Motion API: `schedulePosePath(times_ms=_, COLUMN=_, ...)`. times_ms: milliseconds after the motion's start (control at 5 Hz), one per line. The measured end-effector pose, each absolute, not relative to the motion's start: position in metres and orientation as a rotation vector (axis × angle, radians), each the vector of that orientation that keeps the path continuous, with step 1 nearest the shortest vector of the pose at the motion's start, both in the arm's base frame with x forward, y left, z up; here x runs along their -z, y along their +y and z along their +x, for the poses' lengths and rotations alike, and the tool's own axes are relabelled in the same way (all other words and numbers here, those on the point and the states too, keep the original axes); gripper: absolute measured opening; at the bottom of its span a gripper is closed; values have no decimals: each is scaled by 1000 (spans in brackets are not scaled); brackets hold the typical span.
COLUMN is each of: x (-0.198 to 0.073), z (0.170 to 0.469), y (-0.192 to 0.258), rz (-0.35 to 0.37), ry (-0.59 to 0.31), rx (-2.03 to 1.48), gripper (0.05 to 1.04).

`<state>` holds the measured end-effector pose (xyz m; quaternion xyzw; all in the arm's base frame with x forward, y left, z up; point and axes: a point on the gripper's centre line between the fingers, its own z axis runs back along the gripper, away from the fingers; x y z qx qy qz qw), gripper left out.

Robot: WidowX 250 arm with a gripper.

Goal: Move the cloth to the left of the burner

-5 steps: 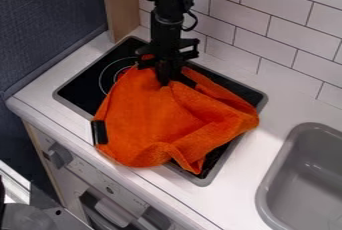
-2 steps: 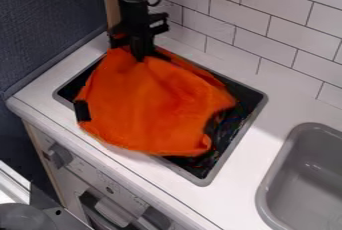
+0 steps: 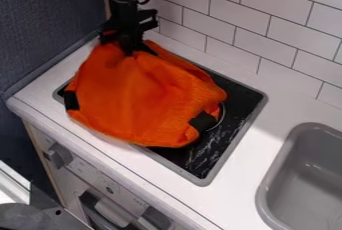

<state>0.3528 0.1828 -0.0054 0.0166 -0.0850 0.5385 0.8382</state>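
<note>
1. Camera view: the step in hand looks like carrying the soft, textured orange cloth with black patches [image 3: 143, 96] leftward; the black end effector [image 3: 128, 50] pinches its far-left part.
2. The cloth sags in broad folds over the left and middle of the flat, glossy black cooktop [image 3: 242, 105].
3. Next: further left, then release.

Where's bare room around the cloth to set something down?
Free: white counter between stovetop and sink; also the stovetop's right end, beside the cloth. Crowded: the stovetop's far left corner, where the gripper holds the cloth, and its front left edge, which the cloth overhangs.
</note>
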Motion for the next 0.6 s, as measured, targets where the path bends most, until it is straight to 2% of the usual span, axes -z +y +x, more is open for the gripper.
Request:
schedulePosePath(times_ms=200, x=8, z=345, y=174, rz=-34, ry=-106, rx=-1113, gripper=224)
schedulePosePath(times_ms=400, x=-8, z=347, y=168, rz=-180, ry=-43, rx=-932, gripper=491)
schedulePosePath(times_ms=600, x=-39, z=349, y=166, rz=-194, ry=-113, rx=-858, gripper=805)
